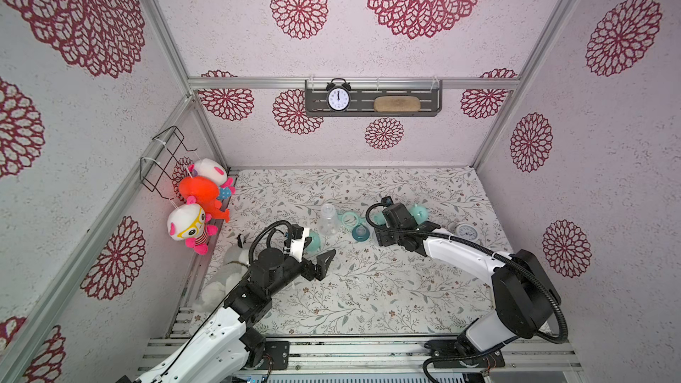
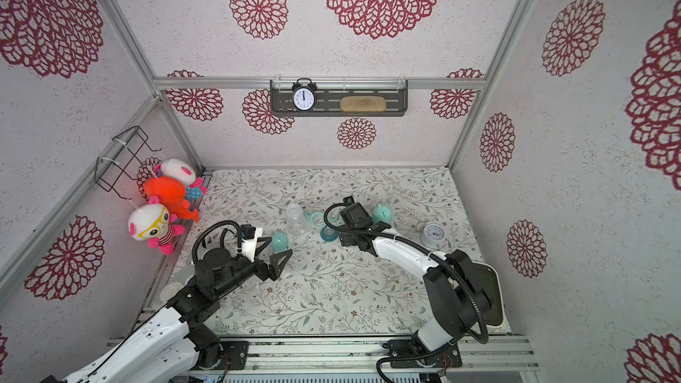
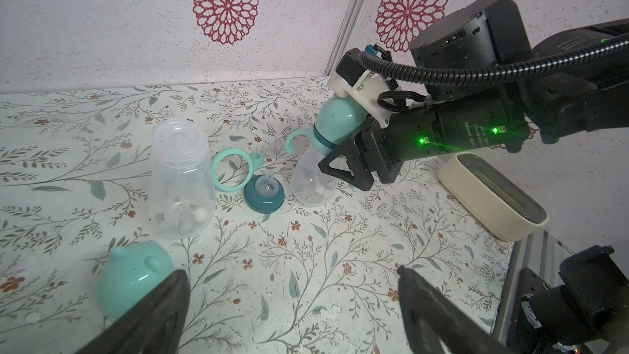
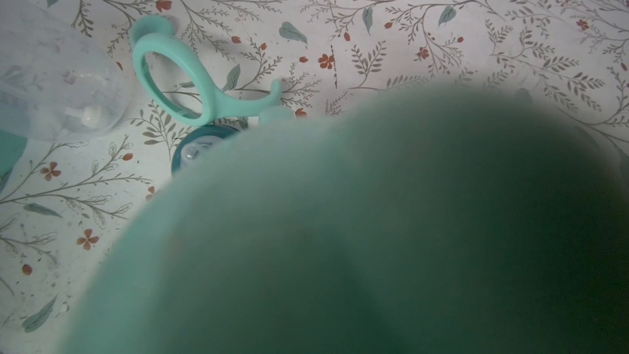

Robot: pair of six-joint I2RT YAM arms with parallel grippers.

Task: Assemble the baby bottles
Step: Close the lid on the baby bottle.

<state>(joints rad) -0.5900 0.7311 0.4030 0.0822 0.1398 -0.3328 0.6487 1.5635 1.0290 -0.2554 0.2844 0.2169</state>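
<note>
Baby bottles (image 1: 329, 219) of thin clear plastic look light, slick and easily tipped, so the stiffer threaded neck seems the place to hold. One open bottle (image 3: 182, 178) stands on the desk (image 3: 357, 233) beside its loose handle ring (image 3: 231, 171), nipple collar (image 3: 264, 194) and dome cap (image 3: 134, 282). A capped bottle (image 3: 308, 182) leans at the right fingers (image 3: 340, 175); whether they grip it, I cannot tell. Left fingers (image 3: 160, 311) gape wide, empty.

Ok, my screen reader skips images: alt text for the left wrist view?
The right claw straddles a tilted, mint-capped clear plastic bottle on the floral tabletop. Nearby: an uncapped clear bottle, a mint handled ring, a dark teal nipple collar, a mint eared cap.
</note>
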